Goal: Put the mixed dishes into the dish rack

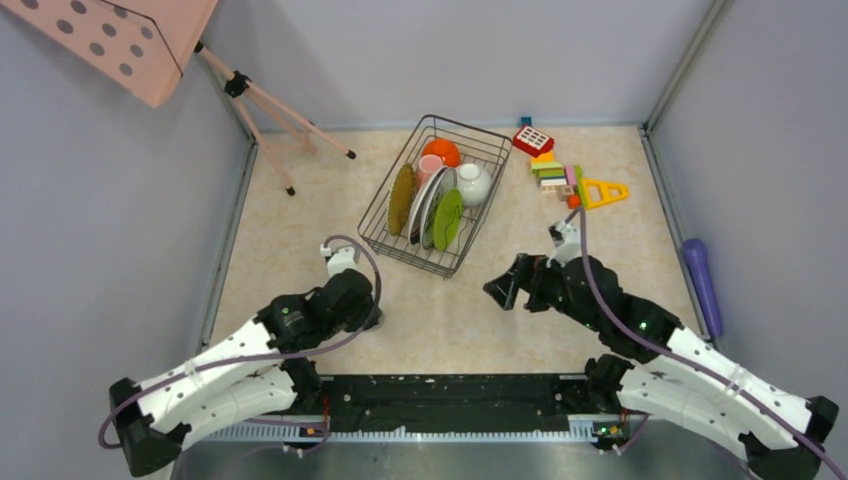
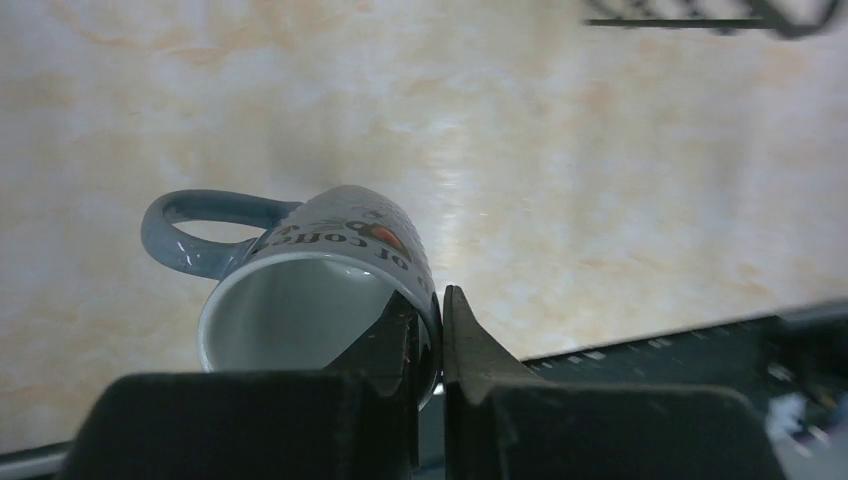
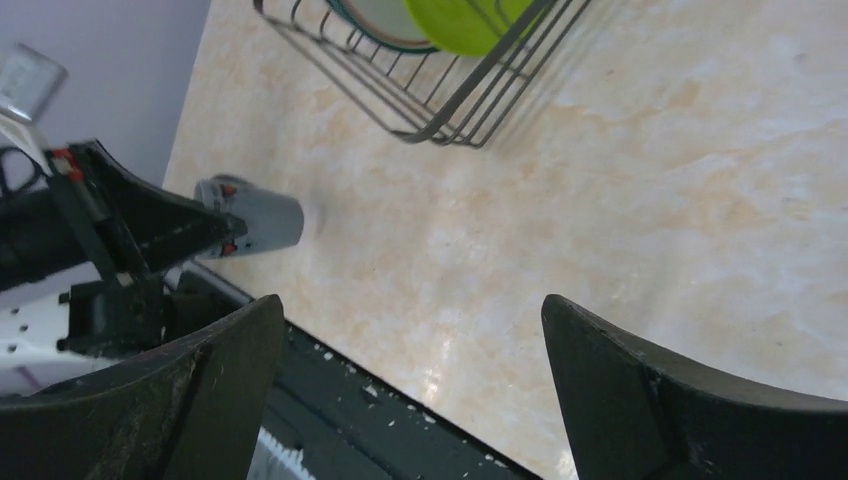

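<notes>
table (image 1: pixel 300 230): beige marble | dish rack (image 1: pixel 471 128) | toy blocks (image 1: pixel 555 172) | purple cylinder (image 1: pixel 702 280) | tripod (image 1: pixel 270 110)

dish rack (image 2: pixel 690 20): blurred, cut at top | mug (image 2: pixel 300 300): rim part behind left pincer (image 2: pixel 428 310)

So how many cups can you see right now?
3. A pink cup and a whitish cup sit in the dish rack; a blue-grey mug is pinched by the left claw. More may be hidden in the rack.

The left gripper (image 2: pixel 441 300) pinches the rim of a grey mug (image 2: pixel 345 228), while the right gripper (image 3: pixel 410 305) hangs with fingers spread wide.
</notes>
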`<state>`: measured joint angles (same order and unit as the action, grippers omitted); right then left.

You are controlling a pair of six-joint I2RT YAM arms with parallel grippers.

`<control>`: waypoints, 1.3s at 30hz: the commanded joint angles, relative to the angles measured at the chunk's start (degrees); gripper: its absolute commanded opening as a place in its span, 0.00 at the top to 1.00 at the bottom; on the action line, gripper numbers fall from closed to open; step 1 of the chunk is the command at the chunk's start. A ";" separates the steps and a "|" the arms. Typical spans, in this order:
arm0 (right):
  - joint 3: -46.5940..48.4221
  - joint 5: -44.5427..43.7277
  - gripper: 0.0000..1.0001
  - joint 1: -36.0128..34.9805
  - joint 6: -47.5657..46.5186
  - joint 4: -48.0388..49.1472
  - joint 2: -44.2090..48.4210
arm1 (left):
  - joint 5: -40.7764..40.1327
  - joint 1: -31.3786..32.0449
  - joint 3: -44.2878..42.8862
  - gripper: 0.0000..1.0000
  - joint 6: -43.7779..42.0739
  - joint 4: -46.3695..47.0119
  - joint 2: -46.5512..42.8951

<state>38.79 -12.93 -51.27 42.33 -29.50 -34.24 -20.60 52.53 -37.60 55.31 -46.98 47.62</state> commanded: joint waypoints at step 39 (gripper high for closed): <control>-18.88 27.83 0.02 -0.43 51.20 51.82 -2.62 | 45.88 -0.41 -3.37 1.00 -20.42 57.26 -7.97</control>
<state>21.28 14.66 -51.27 90.72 12.64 -36.18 22.28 52.36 -38.54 35.75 0.60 39.55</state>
